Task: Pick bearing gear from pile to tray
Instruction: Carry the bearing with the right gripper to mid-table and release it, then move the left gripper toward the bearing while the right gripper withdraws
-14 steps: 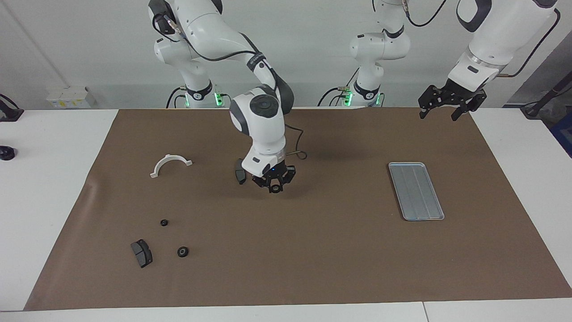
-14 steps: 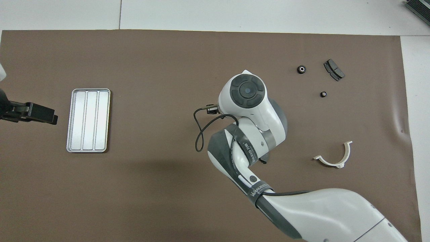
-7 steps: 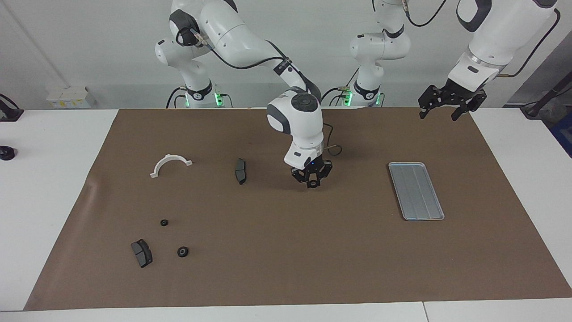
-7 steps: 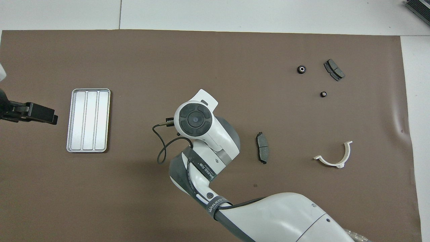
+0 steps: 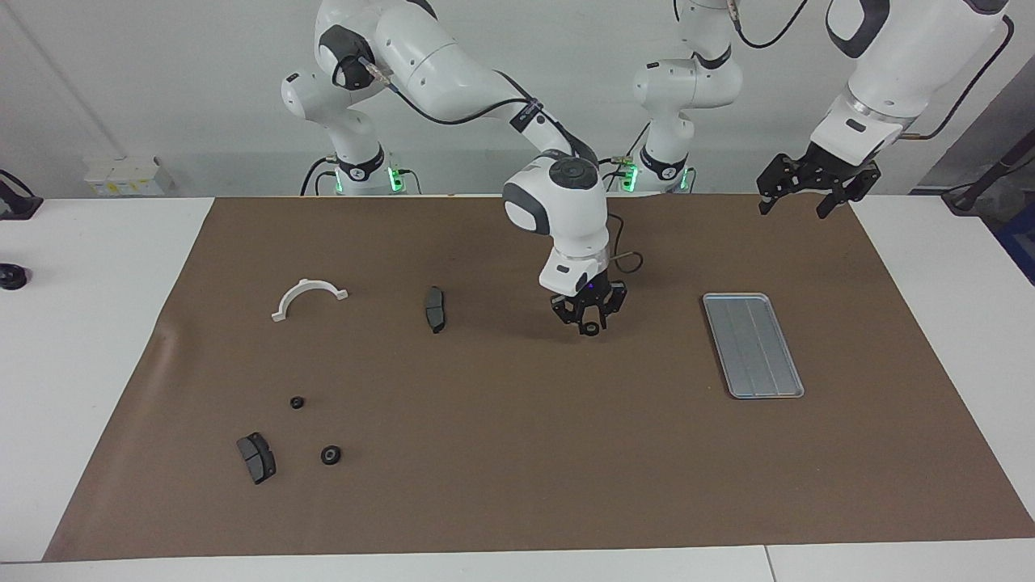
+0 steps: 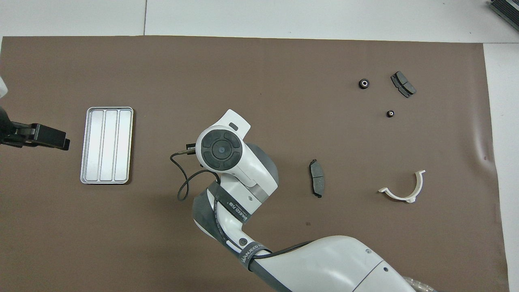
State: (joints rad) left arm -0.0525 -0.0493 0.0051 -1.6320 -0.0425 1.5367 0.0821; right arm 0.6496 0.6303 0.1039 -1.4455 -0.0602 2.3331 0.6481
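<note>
Now we hold our right gripper, fingers clamped on a gear, above the table between brake pad and tray, while our left gripper waits, fingers apart.

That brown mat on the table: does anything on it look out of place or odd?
One thing: the brown mat has a crease at its edge at the right arm's end, beside the white half-ring bracket. The parts are loosely scattered; none looks damaged.

right tool low, pointing down, arm stretched out; left tool raised, fingers spread
</note>
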